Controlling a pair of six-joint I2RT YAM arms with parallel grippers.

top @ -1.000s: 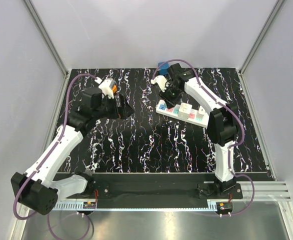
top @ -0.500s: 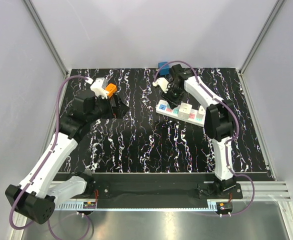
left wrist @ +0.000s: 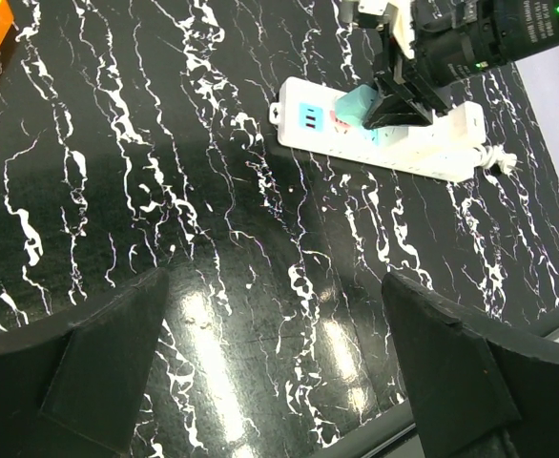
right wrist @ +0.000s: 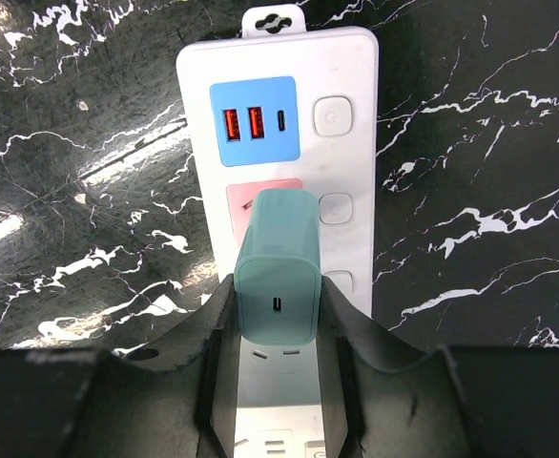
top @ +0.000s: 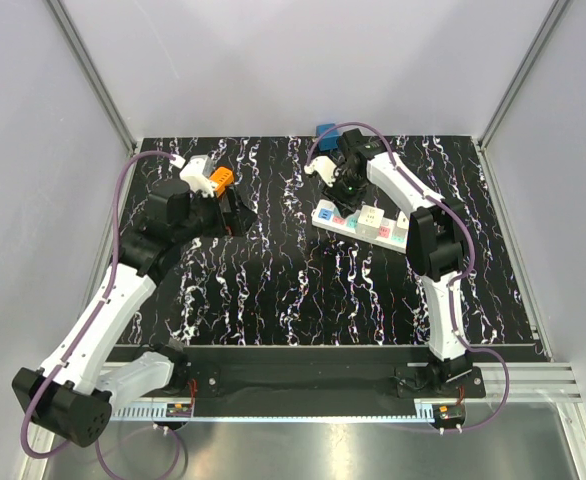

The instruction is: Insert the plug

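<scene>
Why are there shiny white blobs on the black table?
Left wrist view: reflected light makes soft bright patches on the glossy table, and the left gripper is just dark shapes at the bottom. Right wrist view: glare streaks left of the power strip; the mint charger looks sharp. Top view: even light, only faint sheen.

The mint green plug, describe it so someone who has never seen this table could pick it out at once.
On the black marbled table, find the white power strip toward the far right. The plug is the small mint green block clamped in the right gripper over the strip's pink socket, next to the blue USB panel. It is the only green boxy thing there.
</scene>
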